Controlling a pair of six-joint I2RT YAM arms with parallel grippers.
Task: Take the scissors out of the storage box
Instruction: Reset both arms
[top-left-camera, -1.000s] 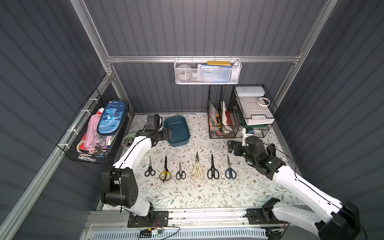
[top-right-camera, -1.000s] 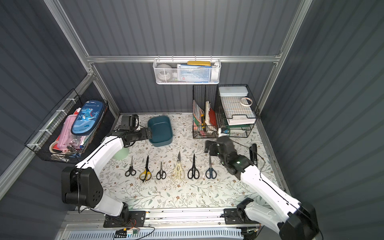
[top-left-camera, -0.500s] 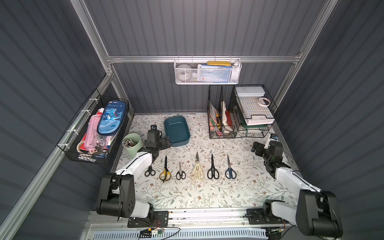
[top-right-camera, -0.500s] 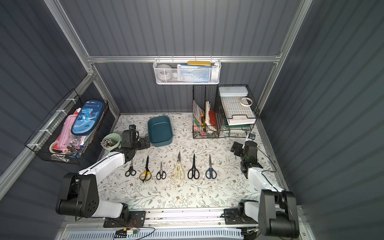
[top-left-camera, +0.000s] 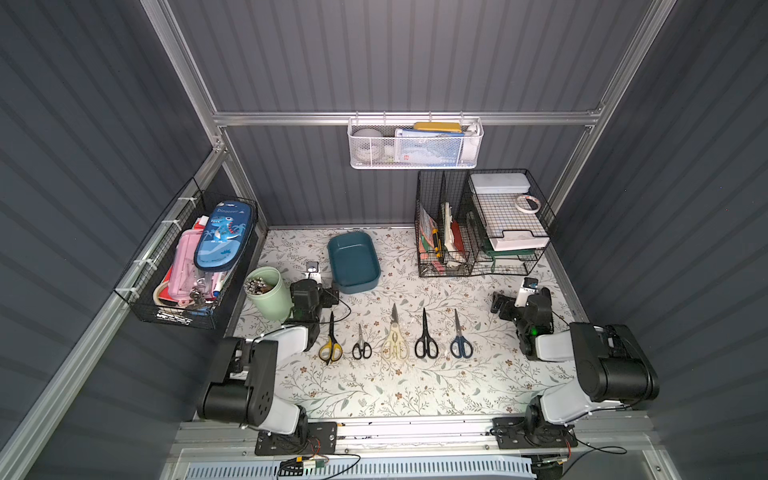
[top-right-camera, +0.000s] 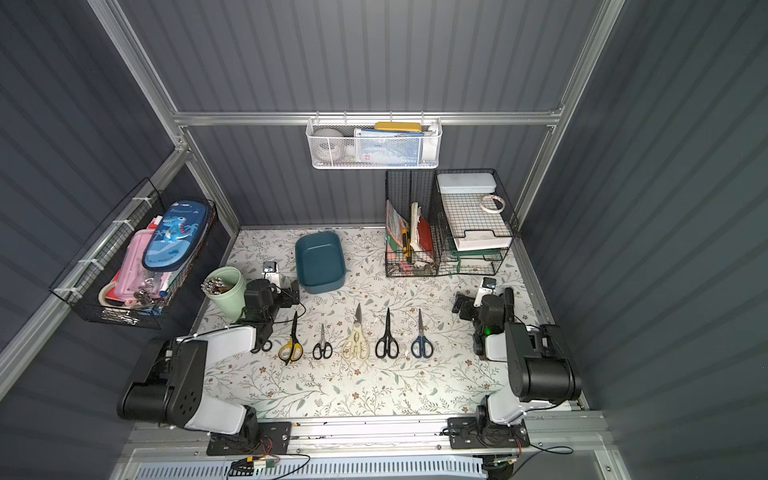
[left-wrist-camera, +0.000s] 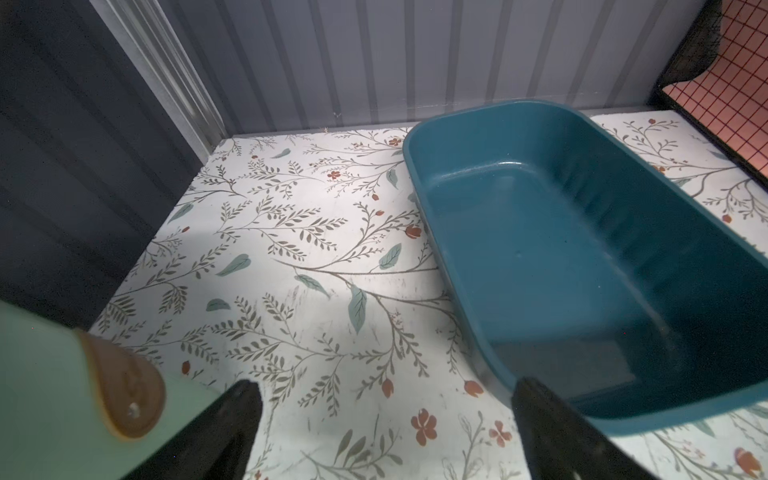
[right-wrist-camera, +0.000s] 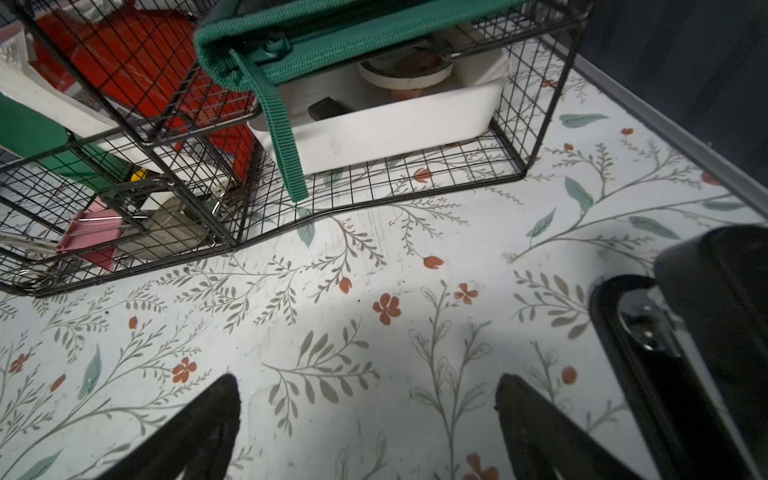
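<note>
Left end effector (left-wrist-camera: 382, 390): jaws wide apart, nothing between them, low over the worktop (left-wrist-camera: 291, 249). It sits between the box (left-wrist-camera: 561, 249) and the green cup (left-wrist-camera: 50, 395); cannot tell if it touches either.
Right end effector (right-wrist-camera: 368, 382): jaws wide apart, empty, over bare worktop near the wire rack (right-wrist-camera: 374, 183).
Scissors (top-left-camera: 395, 340): six pairs in a row on the worktop, outside the box, none held
</note>
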